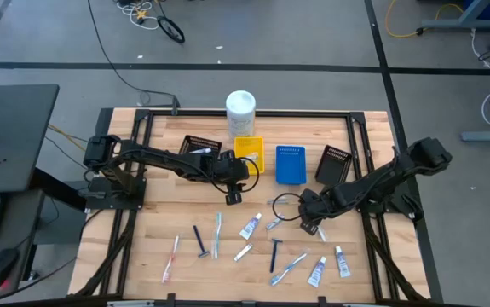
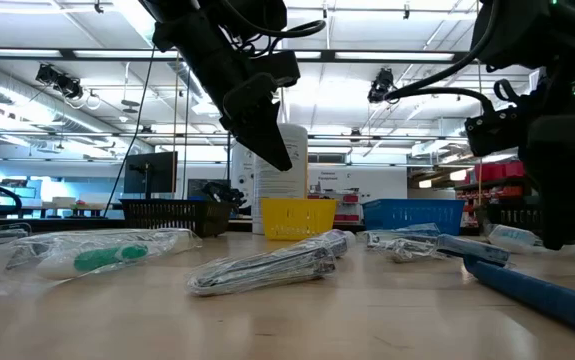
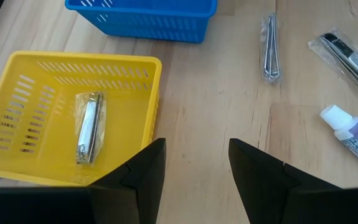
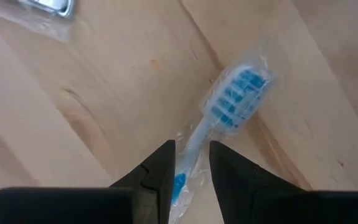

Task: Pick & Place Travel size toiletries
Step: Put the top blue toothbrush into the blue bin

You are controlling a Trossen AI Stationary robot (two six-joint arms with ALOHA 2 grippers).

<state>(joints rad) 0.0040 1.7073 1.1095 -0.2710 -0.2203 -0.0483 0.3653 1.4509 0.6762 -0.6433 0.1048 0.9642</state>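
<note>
About to grip wrapped toothbrush (image 4: 228,106) – right gripper (image 4: 191,163), left gripper (image 3: 194,165) open

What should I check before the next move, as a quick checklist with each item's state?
1. Right gripper around toothbrush: ok, handle sits between the jaws.
2. Toothbrush off the table: not yet.
3. Left gripper empty, jaws open: ok.
4. Yellow tray has room: ok, holds only a silvery sachet.
5. Blue tray reachable: ok, beside the yellow one.
6. Left arm clear of the right arm's route: cannot tell.
</note>
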